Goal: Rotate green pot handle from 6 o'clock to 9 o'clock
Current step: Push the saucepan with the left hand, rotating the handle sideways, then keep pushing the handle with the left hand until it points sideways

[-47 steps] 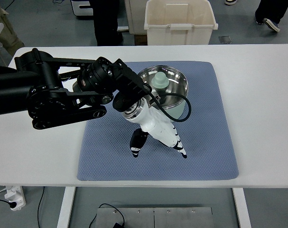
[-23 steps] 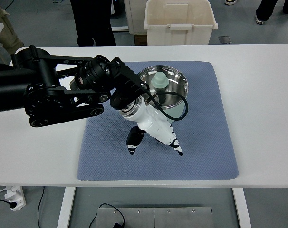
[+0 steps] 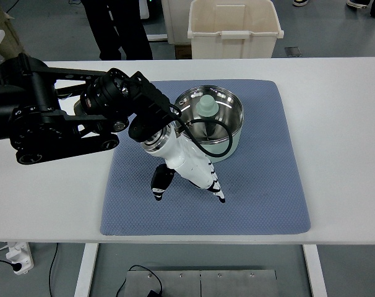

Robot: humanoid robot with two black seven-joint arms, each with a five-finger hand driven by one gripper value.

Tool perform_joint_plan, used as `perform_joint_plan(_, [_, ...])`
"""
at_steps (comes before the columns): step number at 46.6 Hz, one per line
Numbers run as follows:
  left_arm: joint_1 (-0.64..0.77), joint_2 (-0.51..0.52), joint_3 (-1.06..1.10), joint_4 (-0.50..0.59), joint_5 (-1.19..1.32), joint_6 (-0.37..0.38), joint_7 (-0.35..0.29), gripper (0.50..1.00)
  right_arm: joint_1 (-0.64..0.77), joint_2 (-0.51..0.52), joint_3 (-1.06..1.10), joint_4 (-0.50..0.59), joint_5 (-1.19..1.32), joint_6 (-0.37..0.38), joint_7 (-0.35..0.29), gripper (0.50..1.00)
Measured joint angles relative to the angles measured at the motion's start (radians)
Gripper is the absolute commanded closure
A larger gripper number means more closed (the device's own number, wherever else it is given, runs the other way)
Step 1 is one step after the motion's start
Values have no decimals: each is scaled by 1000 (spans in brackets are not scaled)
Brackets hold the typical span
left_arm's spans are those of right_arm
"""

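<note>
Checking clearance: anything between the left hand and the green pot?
Top view: no clear gap between the left hand and the green pot; they sit very close.

A green pot (image 3: 228, 145) with a shiny steel inside stands on the far middle part of a blue quilted mat (image 3: 262, 185), which lies on a white table (image 3: 342, 124). A pale green knob (image 3: 207, 105) shows in the pot's middle. The left arm (image 3: 64, 120), black and bulky, reaches in over the mat's left part. Its white left hand (image 3: 190, 170) hangs over the mat just in front of the pot and to its left, fingers (image 3: 215, 189) spread, pointing away from the pot and holding nothing; the thumb (image 3: 159, 184) splays apart. A black cable (image 3: 228, 133) loops across the pot's near rim. Beyond the table's far edge stands a cream bin (image 3: 234, 28), with a person's dark-trousered legs (image 3: 116, 31) to the bin's left.
</note>
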State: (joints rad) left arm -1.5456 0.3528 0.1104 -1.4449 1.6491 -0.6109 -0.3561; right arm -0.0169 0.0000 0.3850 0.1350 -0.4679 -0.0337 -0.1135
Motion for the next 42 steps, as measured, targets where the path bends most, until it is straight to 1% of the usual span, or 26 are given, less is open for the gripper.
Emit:
perform_joint_plan(21, [-50,91,81,-54,-2,0,-13,500,0,0,0,0,0,0,0,500])
perform_joint_plan(42, [-103,142,136,-54,-2,0,-12,500,0,0,0,0,0,0,0,500])
